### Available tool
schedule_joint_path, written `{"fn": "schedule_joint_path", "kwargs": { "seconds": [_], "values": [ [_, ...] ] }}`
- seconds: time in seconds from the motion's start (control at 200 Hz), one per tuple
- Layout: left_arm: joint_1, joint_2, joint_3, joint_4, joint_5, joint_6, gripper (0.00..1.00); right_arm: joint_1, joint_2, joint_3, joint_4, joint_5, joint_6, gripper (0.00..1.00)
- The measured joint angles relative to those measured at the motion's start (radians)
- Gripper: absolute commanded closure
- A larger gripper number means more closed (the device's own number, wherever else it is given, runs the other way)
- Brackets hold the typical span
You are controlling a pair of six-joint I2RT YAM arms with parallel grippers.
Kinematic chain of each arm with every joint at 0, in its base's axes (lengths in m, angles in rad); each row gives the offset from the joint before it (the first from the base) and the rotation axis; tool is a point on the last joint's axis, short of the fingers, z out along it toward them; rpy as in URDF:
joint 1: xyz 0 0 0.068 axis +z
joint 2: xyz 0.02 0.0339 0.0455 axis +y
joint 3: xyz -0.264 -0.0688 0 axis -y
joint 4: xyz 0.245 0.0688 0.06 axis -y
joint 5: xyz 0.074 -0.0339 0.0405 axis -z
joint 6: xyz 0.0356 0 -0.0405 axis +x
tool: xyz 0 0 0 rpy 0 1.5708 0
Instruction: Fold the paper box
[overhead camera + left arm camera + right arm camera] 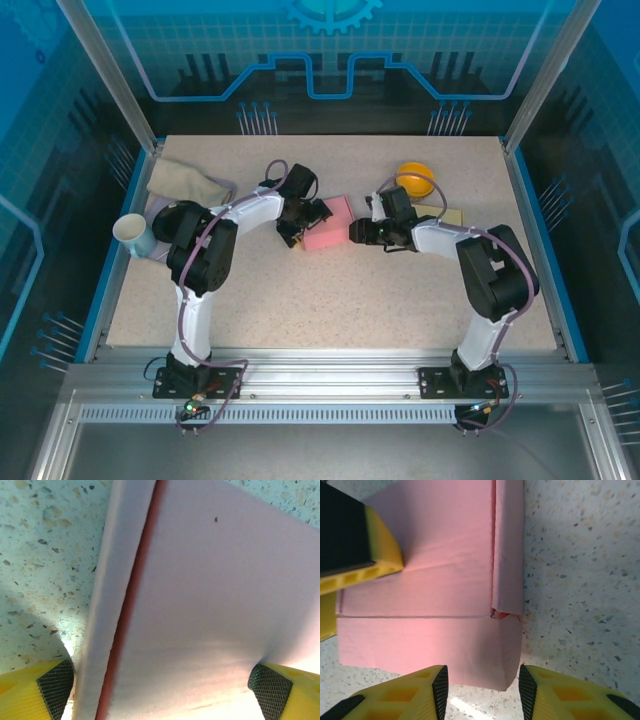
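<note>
Right claw (pixel 481 680) stands parted, clamping nothing, its tips flanking the near corner of the pink paper box (pixel 435 595), likely to brace it mid-tabletop (pixel 330 310). Opposite, the left claw (pixel 162 682) is spread wide, holding nothing, straddling the box's flap (pixel 97 630), probably to press it flat. Beyond, a yellow bowl (pixel 415 178) sits unused.
</note>
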Motion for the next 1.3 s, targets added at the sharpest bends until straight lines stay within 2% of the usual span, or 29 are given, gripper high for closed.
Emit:
{"fn": "schedule_joint_path", "kwargs": {
  "seconds": [0.34, 0.64, 0.885, 1.301],
  "values": [
    [0.0, 0.008, 0.021, -0.026, 0.0, 0.0, 0.04, -0.003, 0.042, 0.019, 0.016, -0.006, -0.076, 0.46],
    [0.0, 0.009, 0.026, -0.037, 0.003, -0.018, 0.03, -0.025, 0.101, 0.146, 0.009, -0.022, -0.118, 0.47],
    [-0.007, 0.023, 0.074, -0.102, 0.002, -0.072, 0.04, -0.024, 0.126, 0.15, 0.006, -0.049, -0.12, 0.49],
    [-0.019, 0.034, 0.095, -0.119, 0.003, -0.113, 0.08, -0.024, 0.127, 0.15, 0.006, -0.062, -0.12, 0.5]
  ]
}}
